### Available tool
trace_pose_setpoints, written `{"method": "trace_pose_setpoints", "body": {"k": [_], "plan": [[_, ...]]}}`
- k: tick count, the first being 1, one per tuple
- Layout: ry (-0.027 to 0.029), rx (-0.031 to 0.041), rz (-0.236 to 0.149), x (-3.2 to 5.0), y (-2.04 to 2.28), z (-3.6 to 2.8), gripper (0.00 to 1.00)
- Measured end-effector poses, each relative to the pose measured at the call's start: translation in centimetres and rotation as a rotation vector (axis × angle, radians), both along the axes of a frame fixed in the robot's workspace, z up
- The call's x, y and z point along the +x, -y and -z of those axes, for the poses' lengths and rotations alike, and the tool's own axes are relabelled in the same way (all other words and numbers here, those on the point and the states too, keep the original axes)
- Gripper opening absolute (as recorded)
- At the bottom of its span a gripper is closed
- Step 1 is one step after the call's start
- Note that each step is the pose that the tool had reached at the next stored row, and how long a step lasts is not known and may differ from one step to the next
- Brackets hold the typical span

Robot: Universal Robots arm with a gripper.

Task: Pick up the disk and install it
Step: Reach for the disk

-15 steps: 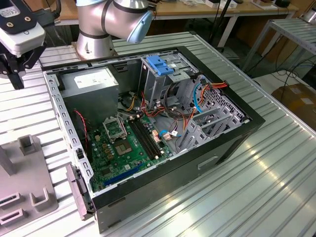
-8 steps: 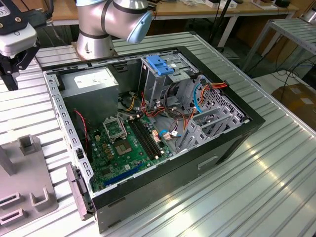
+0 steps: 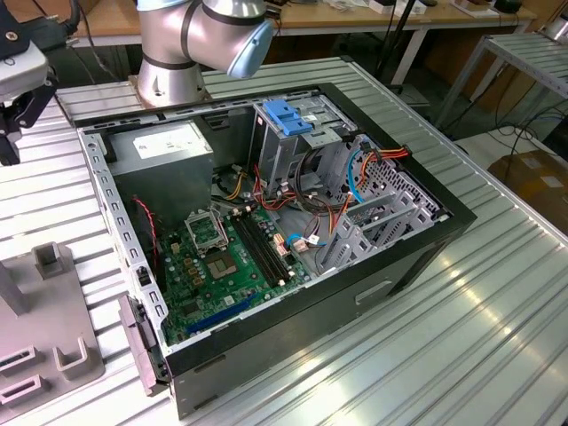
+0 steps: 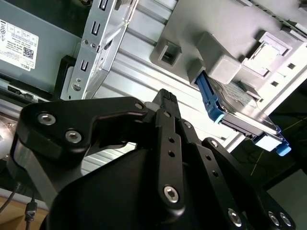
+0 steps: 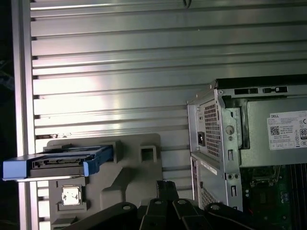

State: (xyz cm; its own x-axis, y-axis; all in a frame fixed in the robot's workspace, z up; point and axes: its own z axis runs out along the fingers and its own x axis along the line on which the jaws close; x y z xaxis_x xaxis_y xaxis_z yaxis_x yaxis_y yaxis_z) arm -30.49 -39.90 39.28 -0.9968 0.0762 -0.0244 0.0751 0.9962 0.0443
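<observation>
The disk (image 5: 57, 163) stands on its edge in a slot of a grey holder block (image 5: 139, 172) on the ribbed metal table. It is a grey-metal drive with a light-blue carrier rail around it (image 4: 240, 112). In both wrist views my gripper (image 5: 166, 184) hovers over the table between the holder block and the open computer case (image 5: 216, 139). The black fingertips (image 4: 165, 96) lie together and hold nothing. A clear gap separates them from the disk.
The open case (image 3: 426, 240) lies on its side with the motherboard (image 3: 231, 257) exposed. Inside are a grey power-supply box (image 3: 169, 146) and a metal drive cage topped by a blue bracket (image 3: 288, 115), with cables (image 3: 355, 177) beside it. The arm's base (image 3: 177, 53) stands behind the case.
</observation>
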Motion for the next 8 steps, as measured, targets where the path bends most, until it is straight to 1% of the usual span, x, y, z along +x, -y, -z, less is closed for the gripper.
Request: {"method": "trace_pose_setpoints", "body": {"k": [1,5,7,8], "plan": [[0.0,0.0001,0.0,-0.23,0.0,0.0,0.1],[0.0,0.0,0.0,-0.66,0.0,0.0,0.1],[0.0,0.0001,0.0,-1.13,0.0,0.01,0.1],[0.0001,0.0001,0.0,-1.22,0.0,0.01,0.1]]}}
